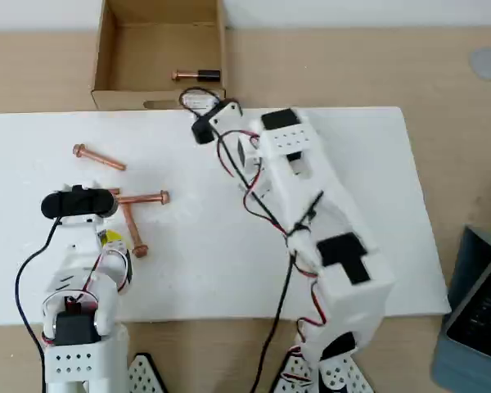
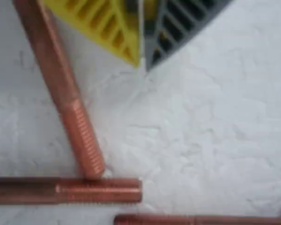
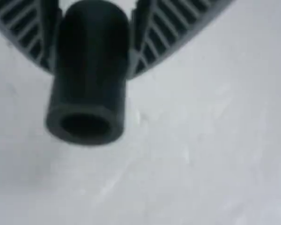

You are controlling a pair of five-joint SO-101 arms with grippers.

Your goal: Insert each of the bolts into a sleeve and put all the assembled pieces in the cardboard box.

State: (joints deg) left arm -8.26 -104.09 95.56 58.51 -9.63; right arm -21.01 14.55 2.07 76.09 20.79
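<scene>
Left gripper (image 2: 143,63) sits low over the white mat (image 1: 352,164) on the left side of the table. Its yellow finger (image 2: 107,23) and grey finger (image 2: 178,23) are closed tip to tip with nothing between them. Copper bolts lie just beside it, smooth along the shank and threaded toward one end. A slanted bolt (image 2: 61,89) rests its threaded end against the side of a level bolt (image 2: 65,191), and a third bolt (image 2: 201,219) lies close by. A lone bolt (image 1: 98,157) with a flanged head lies apart from that cluster, nearer the far edge of the mat. Beyond the mat stands the open cardboard box (image 1: 103,57). Inside it, near its right wall, lies one assembled piece (image 1: 198,75), a copper bolt with a black sleeve on its end. Right of the cluster, near the mat's far edge and just in front of the box, the right gripper (image 3: 91,65) clamps a sleeve (image 3: 86,93) between its grey fingers. This sleeve is a short, matte black tube, and its round open end juts clear of the fingertips, just above the mat.
</scene>
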